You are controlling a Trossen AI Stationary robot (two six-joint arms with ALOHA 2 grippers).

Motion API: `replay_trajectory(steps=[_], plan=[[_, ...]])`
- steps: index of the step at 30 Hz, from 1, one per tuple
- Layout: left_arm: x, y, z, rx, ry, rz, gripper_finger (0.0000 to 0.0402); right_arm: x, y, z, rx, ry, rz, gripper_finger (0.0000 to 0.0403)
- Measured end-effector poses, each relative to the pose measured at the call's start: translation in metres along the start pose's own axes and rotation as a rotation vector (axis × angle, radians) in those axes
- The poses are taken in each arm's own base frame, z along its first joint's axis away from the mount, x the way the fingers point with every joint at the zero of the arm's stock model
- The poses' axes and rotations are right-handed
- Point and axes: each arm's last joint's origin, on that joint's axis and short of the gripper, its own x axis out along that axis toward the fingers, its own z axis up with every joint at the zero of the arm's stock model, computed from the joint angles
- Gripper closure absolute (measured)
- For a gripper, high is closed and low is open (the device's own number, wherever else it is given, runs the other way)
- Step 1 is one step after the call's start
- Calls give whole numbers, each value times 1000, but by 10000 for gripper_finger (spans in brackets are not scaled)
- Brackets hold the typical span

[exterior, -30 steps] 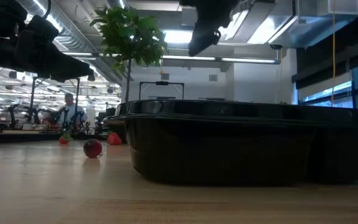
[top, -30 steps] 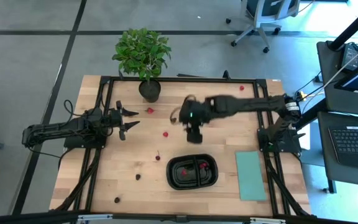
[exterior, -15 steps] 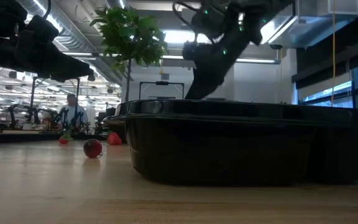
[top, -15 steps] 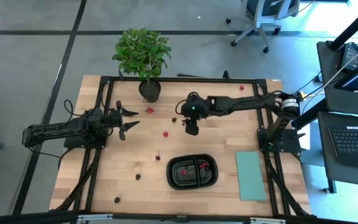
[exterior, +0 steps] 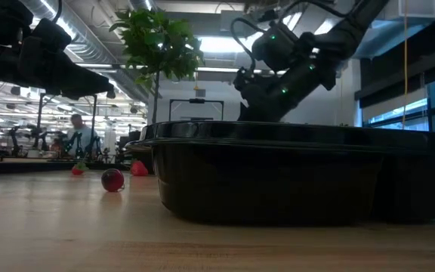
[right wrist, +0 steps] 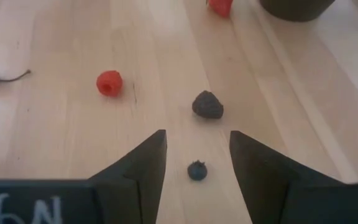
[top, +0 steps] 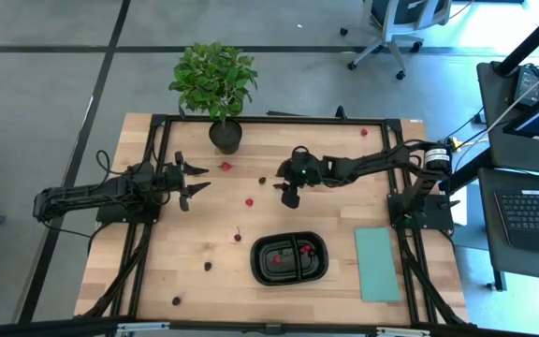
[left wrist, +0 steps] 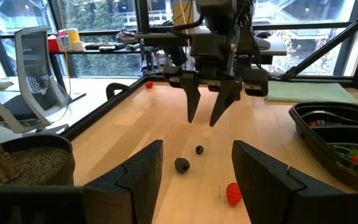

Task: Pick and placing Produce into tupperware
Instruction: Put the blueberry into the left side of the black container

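Observation:
The produce lies scattered on the wooden table: a blackberry point(right wrist: 207, 104), a small blueberry point(right wrist: 197, 170), a raspberry point(right wrist: 109, 82) and a cherry point(top: 238, 235), among others. A few red pieces lie in the black tupperware point(top: 255, 262) near the front edge. My right gripper point(top: 288, 197) hangs open just above the blueberry, slanting down, its fingers point(left wrist: 192, 111) clear of the table. My left gripper point(top: 197, 179) waits open at the table's left, pointing level.
A potted plant point(top: 215, 80) stands at the far edge, close to a red piece point(top: 225, 167). A flat teal rectangle point(top: 376, 263) lies right of the tupperware. Dark berries point(top: 209, 266) lie toward the near left corner. A person point(exterior: 78, 136) shows far off in the room.
My right gripper has come down from high above the table to just over the blueberry, tipping from a steep downward point to a shallower slant. Its fingers have stayed open. No berry has moved.

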Motion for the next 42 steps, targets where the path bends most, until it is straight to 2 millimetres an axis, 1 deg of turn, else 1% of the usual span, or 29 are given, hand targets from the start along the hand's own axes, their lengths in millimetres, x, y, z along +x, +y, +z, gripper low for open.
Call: replay_trajectory(steps=[6,13,21,26,35,40,42], plan=[[0,0,0,1,0,0,215,9,0,-3,-1,-21,0,224],[0,0,0,8,0,0,215,28,-1,-22,-2,46,-2,224],[0,0,0,8,0,0,215,39,-1,-36,0,99,-7,228],[0,0,0,8,0,0,215,41,-1,-38,13,107,-10,258],[0,0,0,8,0,0,215,42,-2,-39,20,115,-13,351],[0,0,0,8,0,0,215,41,-2,-39,21,117,-13,354],[0,0,0,8,0,0,215,42,-2,-39,26,117,-14,349]])
